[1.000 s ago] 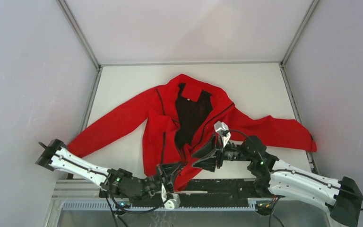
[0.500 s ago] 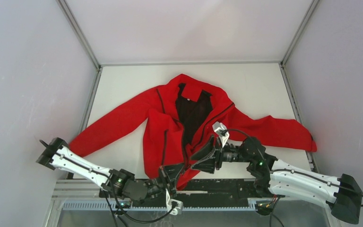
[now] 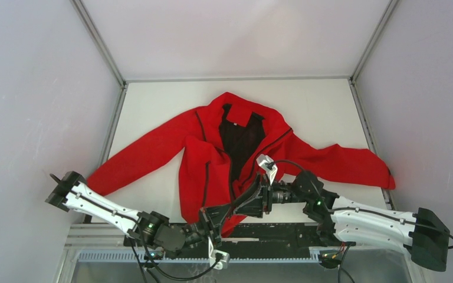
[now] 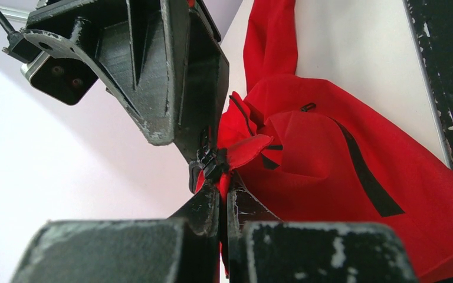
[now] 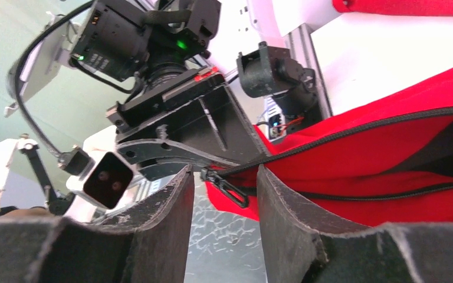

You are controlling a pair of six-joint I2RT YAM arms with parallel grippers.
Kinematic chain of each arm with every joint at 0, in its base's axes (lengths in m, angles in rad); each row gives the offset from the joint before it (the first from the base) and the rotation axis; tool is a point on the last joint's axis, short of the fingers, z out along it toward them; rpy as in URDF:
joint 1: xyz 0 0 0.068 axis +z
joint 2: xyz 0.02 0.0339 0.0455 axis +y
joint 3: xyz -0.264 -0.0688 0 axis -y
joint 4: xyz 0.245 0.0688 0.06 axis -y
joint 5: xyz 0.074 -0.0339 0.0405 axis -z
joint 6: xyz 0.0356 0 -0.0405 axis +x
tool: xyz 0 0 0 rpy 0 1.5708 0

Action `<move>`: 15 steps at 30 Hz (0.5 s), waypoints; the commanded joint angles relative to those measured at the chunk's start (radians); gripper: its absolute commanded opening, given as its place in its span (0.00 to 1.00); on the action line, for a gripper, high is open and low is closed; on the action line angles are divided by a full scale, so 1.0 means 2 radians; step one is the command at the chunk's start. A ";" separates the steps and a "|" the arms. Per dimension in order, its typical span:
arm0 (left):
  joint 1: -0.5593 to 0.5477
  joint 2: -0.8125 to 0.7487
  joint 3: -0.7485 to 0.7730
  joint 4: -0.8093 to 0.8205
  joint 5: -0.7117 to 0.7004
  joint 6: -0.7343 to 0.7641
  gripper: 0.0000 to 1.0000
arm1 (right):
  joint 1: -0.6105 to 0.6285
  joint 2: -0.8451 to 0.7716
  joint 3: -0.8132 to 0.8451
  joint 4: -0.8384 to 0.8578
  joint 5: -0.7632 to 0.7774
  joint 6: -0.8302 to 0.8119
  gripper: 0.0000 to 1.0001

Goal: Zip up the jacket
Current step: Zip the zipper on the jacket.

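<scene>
The red jacket [image 3: 212,159] lies spread on the white table, front open, black lining showing. My left gripper [image 3: 214,219] is shut on the bottom hem of the jacket [image 4: 354,177] beside the zipper's foot. The black zipper slider [image 4: 209,160] sits just beyond its fingertips. My right gripper [image 3: 243,206] is open and points at the same spot. In the right wrist view the black zipper pull [image 5: 229,186] hangs between its two fingers [image 5: 289,206], touching neither. The zipper tape [image 5: 354,131] runs off to the right.
The black rail [image 3: 283,231] runs along the near table edge under both arms. The jacket's sleeves reach left [image 3: 130,162] and right [image 3: 354,162]. Grey walls close in the table on three sides.
My right gripper has moved down and left toward the hem, closing on the left gripper. The left gripper has kept its hold, shifting only slightly.
</scene>
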 commanded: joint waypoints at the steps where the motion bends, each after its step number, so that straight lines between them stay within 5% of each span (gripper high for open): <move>1: -0.003 -0.003 0.028 0.042 -0.004 0.017 0.00 | 0.012 -0.002 0.007 0.043 -0.021 0.021 0.47; 15: -0.003 -0.013 0.019 0.059 -0.016 0.028 0.00 | 0.033 0.004 0.007 0.029 -0.004 0.025 0.37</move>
